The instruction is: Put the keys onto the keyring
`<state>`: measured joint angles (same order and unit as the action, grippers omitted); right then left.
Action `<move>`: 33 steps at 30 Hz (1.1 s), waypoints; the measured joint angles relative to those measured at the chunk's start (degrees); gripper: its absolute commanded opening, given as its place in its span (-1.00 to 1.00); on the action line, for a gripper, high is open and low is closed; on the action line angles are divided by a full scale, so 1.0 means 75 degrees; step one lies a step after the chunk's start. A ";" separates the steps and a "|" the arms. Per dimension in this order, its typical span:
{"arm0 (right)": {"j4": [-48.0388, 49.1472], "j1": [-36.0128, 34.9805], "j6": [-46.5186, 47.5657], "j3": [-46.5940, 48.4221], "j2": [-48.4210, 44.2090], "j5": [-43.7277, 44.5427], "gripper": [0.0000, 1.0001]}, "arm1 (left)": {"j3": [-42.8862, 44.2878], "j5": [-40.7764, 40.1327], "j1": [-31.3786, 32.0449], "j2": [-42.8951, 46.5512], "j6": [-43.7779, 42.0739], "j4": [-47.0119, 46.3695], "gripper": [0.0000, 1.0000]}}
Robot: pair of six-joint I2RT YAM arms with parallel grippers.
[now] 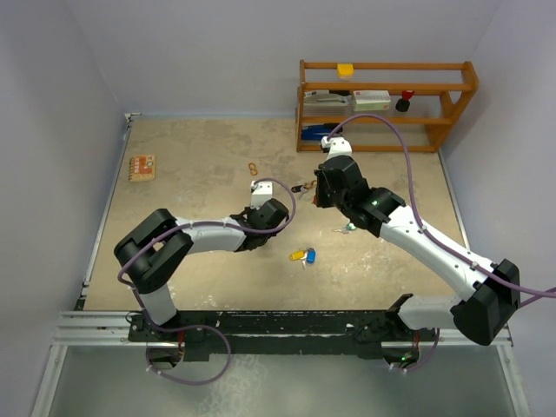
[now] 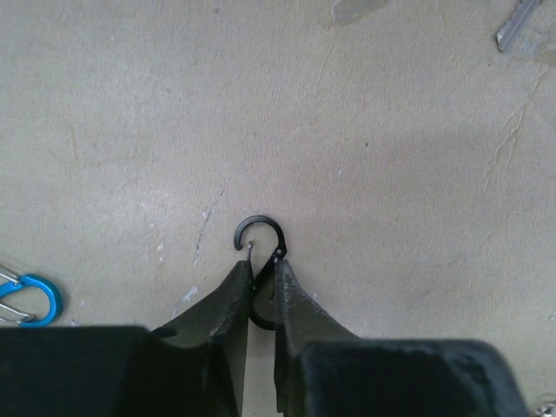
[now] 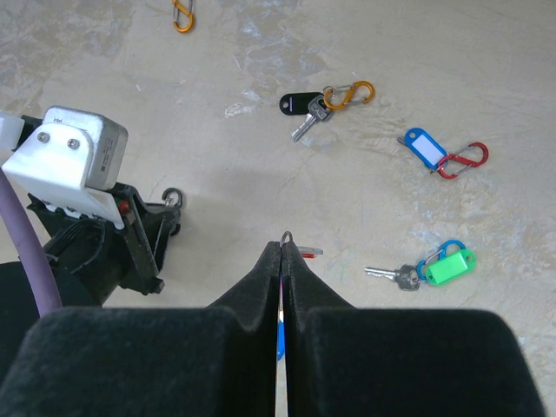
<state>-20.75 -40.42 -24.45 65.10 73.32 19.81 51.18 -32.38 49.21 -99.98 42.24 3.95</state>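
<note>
Left wrist view first. The left claw [image 2: 262,266] is narrow, its fingertips [image 2: 246,276] pinching the black clip [image 2: 260,218] by its lower half. That leaves the hook and gate sticking out ahead of the claw. I judge that is the point of the grip: an opening a key can be threaded through. A blue clip [image 2: 33,300] lies off to this claw's left, and a metal blade [image 2: 519,22], perhaps a key's, sits far ahead to its right.

Over to the right wrist. The right claw [image 3: 285,248] is closed tight, and a thin metal loop [image 3: 286,234] peeps out at the very tips, with a sliver of blue down the seam. What the loop belongs to is hidden. I'd say the grip is that tight because the thing is so thin.

Just right of the tips sits a small red-and-silver key [image 3: 309,252]. More keys lie ahead and to the right of this claw:
- a black-headed key [image 3: 302,106] touching an orange clip [image 3: 349,93]
- a blue tag [image 3: 420,148] against a red clip [image 3: 465,161]
- a silver key [image 3: 388,275] beside a green tag [image 3: 450,266], closer in

The left claw and its black clip are near on the left.

Top view now. Both arms reach to mid-table with the claws near each other, which looks set for a claw-to-claw threading. A yellow-and-blue pair [image 1: 304,255] lies behind the claws, toward the bases. The wooden shelf [image 1: 387,104] stands well beyond them.
</note>
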 measured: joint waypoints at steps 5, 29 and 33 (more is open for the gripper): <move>0.0000 0.0000 0.0000 0.0000 0.0000 0.0000 -1.00 | 0.0108 -0.0067 0.0000 -0.0085 0.0003 0.0000 -1.00; 0.1125 -0.0003 0.0682 -0.0898 0.0009 -0.1440 -1.00 | 0.1781 0.0000 0.0000 0.1801 -0.0670 0.0382 -1.00; 0.1545 0.0000 0.0874 -0.1067 0.0012 -0.1676 -1.00 | 0.1792 0.0242 0.0000 0.1795 -0.0764 0.0443 -1.00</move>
<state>-9.17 -40.42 -17.89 57.10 73.41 7.25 64.62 -30.57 49.21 -86.52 36.51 7.27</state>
